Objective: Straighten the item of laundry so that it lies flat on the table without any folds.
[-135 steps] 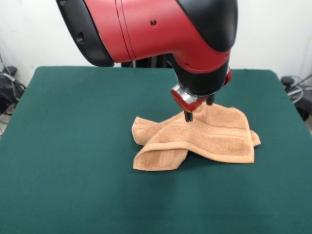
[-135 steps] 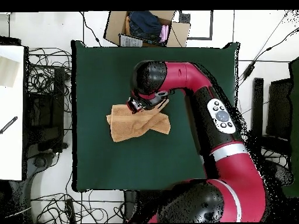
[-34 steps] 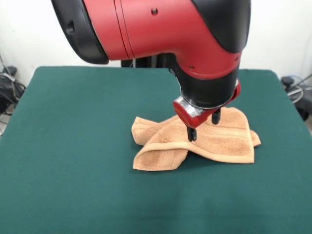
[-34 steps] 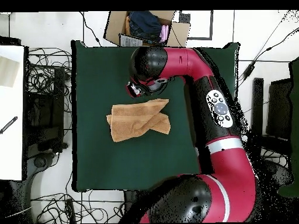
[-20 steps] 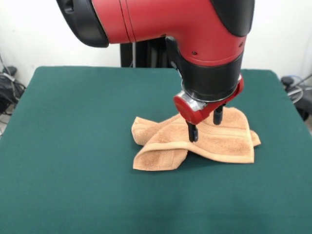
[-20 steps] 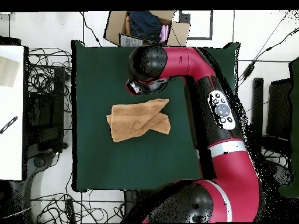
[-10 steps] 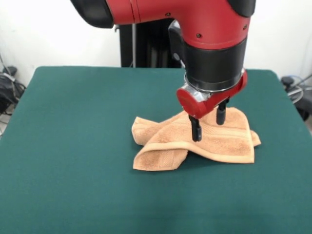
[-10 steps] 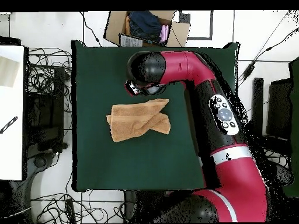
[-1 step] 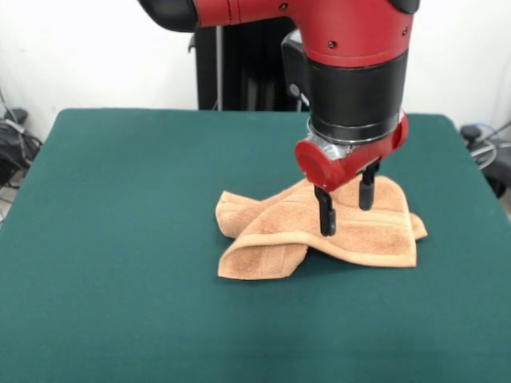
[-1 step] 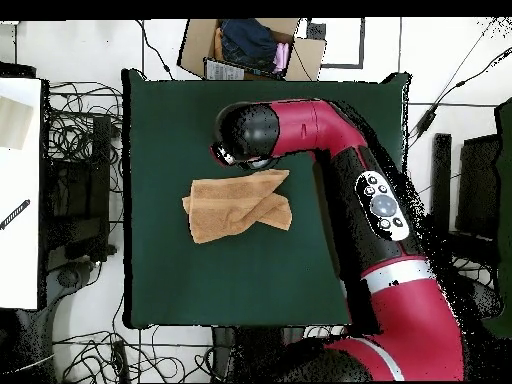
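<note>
I am looking at the table, its green cloth running out wide on every side, and the towel is lying near its middle, a little toward the side that shows right in the front view and well short of every edge. It is not lying flat: one part is doubled over and crossing another, so that a folded flap is pointing toward the near left corner of the table in the front view, while the broader part with the ribbed band is stretching toward the right edge. From overhead the towel is reading as a long shape running across the table, parallel to its near and far edges.

The arm is reaching past it toward the front camera, and the gripper is hanging well above the table with its two fingers spread apart and nothing between them. I am judging the tips to be clear of the terry, though the front view is showing them in front of it.

What matters for my next move: the towel is lying mostly beyond the gripper, on the side away from the front camera, the fingers sitting high up close to the towel's near edge. I am judging that a straight drop would be coming down short of the top fold, which I would first have to reach before drawing it outward along the long axis.
</note>
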`<state>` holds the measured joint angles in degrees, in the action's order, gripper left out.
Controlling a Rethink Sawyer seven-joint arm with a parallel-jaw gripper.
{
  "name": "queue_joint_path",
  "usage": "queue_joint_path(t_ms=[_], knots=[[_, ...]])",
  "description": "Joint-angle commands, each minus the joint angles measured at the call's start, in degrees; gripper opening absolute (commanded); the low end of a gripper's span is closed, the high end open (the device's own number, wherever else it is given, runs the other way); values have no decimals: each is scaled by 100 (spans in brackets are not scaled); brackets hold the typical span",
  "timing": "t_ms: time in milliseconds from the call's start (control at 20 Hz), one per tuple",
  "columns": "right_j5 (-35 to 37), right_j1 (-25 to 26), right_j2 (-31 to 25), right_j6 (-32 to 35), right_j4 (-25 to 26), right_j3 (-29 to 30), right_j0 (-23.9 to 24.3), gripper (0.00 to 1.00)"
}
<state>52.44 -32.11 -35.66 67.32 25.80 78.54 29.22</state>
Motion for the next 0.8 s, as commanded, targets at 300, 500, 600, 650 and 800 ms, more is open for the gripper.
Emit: queue_joint_path(t_ms=[300, 500, 600, 650, 800], knots=[[-928, -251, 683, 1296, -16, 1033, -110, 100], [-949, -235, 790, 1338, -59, 961, -203, 100], [-963, -250, 853, 1362, -86, 949, -240, 100], [-969, -253, 884, 1391, -101, 935, -259, 100], [-1020, -267, 1038, 1609, -187, 934, -351, 100]])
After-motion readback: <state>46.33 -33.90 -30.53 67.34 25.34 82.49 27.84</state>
